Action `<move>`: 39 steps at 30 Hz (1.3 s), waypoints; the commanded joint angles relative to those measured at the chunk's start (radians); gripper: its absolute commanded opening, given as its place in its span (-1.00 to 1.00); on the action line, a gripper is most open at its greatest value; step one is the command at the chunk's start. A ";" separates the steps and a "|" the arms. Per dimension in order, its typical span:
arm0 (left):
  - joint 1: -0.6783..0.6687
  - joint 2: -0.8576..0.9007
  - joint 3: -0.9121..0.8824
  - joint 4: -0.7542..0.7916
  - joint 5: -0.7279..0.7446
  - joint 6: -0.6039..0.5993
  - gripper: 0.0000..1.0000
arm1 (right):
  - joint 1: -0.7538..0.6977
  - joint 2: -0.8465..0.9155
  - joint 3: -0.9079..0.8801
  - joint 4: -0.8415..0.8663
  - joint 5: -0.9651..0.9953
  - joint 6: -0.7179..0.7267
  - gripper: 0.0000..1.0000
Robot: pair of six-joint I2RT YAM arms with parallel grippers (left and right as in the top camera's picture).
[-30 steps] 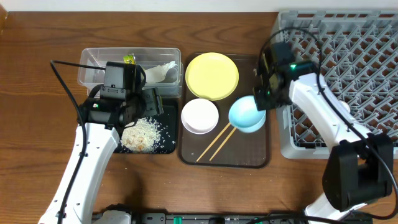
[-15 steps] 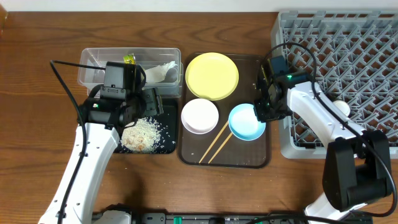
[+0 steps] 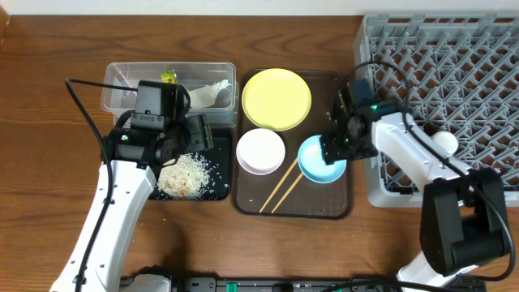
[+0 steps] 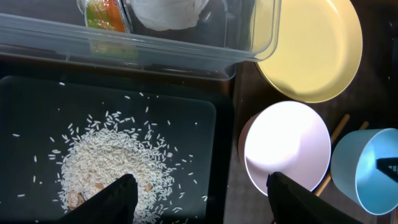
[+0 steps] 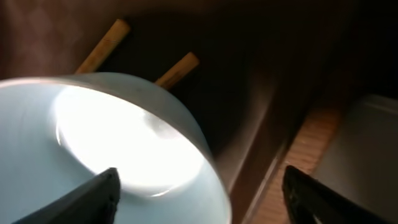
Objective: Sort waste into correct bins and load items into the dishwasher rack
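The light blue bowl (image 3: 317, 161) sits upright on the brown serving tray (image 3: 334, 207). My right gripper (image 3: 335, 149) is open, its fingers straddling the bowl's right rim (image 5: 205, 205). Beside it are the white bowl (image 3: 260, 151), the yellow plate (image 3: 276, 99) and two chopsticks (image 3: 280, 185). My left gripper (image 3: 197, 132) hangs open (image 4: 202, 202) over the black tray (image 3: 219, 188), which holds the rice (image 3: 185, 173). The clear tub (image 3: 122, 96) holds the green-and-yellow wrapper (image 3: 169, 77) and the white paper (image 3: 212, 93). A small white cup (image 3: 445, 142) lies in the grey rack (image 3: 454, 57).
The rack's low wall (image 3: 375, 191) stands just off the serving tray's right edge, close to my right arm. A strip of wooden table (image 5: 305, 162) shows between them. The tub and black tray touch the serving tray's left side.
My right gripper brought the light blue bowl down onto the serving tray, then opened its jaws. The left arm stayed still.
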 commanded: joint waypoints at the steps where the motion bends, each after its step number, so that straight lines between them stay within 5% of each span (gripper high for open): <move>1: 0.002 -0.002 0.009 0.000 -0.012 0.013 0.39 | 0.002 -0.004 -0.023 0.015 0.007 0.019 0.54; 9: 0.002 -0.002 0.009 0.000 -0.012 0.013 0.40 | 0.001 -0.005 -0.013 0.052 0.007 0.021 -0.48; 13: 0.002 -0.002 0.009 0.000 -0.012 0.013 0.39 | 0.001 -0.005 0.000 0.060 0.008 0.021 -0.65; 16: 0.002 -0.002 0.009 0.000 -0.012 0.013 0.39 | 0.001 -0.005 0.014 0.060 0.008 0.021 -0.98; 29: 0.002 -0.002 0.009 0.000 -0.012 0.013 0.39 | -0.058 -0.176 0.227 0.051 0.195 -0.002 -0.98; 33: 0.002 -0.002 0.009 0.000 -0.012 0.013 0.40 | -0.072 -0.248 0.253 0.192 0.429 -0.044 -0.98; 39: 0.002 -0.002 0.009 0.000 -0.012 0.013 0.39 | -0.086 -0.250 0.252 0.537 0.827 -0.318 -0.98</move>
